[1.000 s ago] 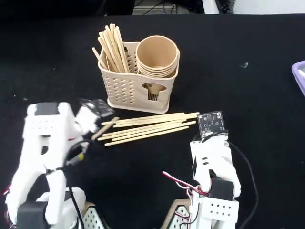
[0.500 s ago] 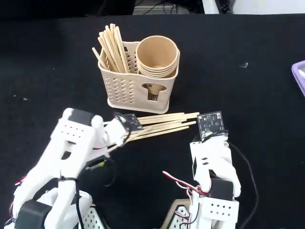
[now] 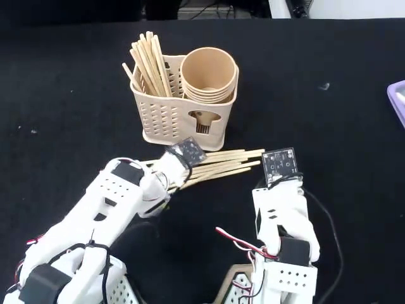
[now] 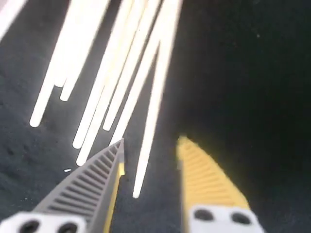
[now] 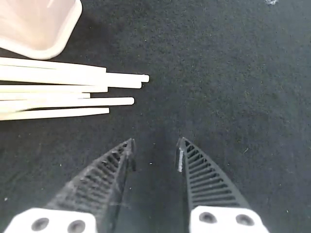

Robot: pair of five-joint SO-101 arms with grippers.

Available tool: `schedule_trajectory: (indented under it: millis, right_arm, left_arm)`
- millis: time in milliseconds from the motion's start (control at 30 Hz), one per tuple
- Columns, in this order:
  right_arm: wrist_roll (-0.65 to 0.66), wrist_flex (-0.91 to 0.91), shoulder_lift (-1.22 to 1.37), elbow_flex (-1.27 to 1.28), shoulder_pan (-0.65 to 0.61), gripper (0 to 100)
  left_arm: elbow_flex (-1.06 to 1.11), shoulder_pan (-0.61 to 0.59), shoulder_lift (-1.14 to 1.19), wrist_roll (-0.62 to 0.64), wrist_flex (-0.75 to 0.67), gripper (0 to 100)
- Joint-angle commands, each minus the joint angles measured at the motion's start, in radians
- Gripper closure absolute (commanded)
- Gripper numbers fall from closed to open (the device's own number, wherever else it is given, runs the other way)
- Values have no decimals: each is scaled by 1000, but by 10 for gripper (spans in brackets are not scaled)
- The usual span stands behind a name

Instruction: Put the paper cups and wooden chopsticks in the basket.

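A black cloth covers the surface from edge to edge in the high view, with a small pale speck on it toward the far right. At the right edge a purple object is cut off by the frame. Beyond the far edge the room shows dark cables and a pale strip at the top right.

The beige perforated basket stands upright on the far middle of the surface. A stack of paper cups sits in its right compartment, and a bunch of wooden chopsticks leans upright in its left one. Just in front of the basket a loose bundle of chopsticks lies flat on the cloth, roughly parallel to the basket's front.

The left arm slants across to the bundle's left end. In its wrist view the left gripper hangs close over the cloth with its jaws apart, the tip of one chopstick lying between them. The right arm stands near the bundle's right end; the right gripper is also spread, over bare cloth just short of the chopstick tips, clamped on nothing
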Motion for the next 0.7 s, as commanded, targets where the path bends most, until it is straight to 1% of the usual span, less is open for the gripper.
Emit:
schedule_trajectory:
  millis: [0,67,200,333,433,567,667]
  right_arm:
    - [6,5,-22,-2,15,854]
    - [6,5,-22,-2,15,854]
    - [6,5,-22,-2,15,854]
    - [6,5,-22,-2,15,854]
    - [8,5,-22,-2,15,854]
    - [9,5,-22,-2,15,854]
    - [11,5,-22,-2,15,854]
  left_arm:
    - [-10,21,-14,43,-61,802]
    - [4,21,-11,48,-109,810]
    - [1,21,40,121,-183,809]
    - [-64,22,155,127,-198,808]
    - [-168,22,287,127,-160,808]
    - [-335,22,462,74,-40,812]
    - [-414,22,557,66,3,812]
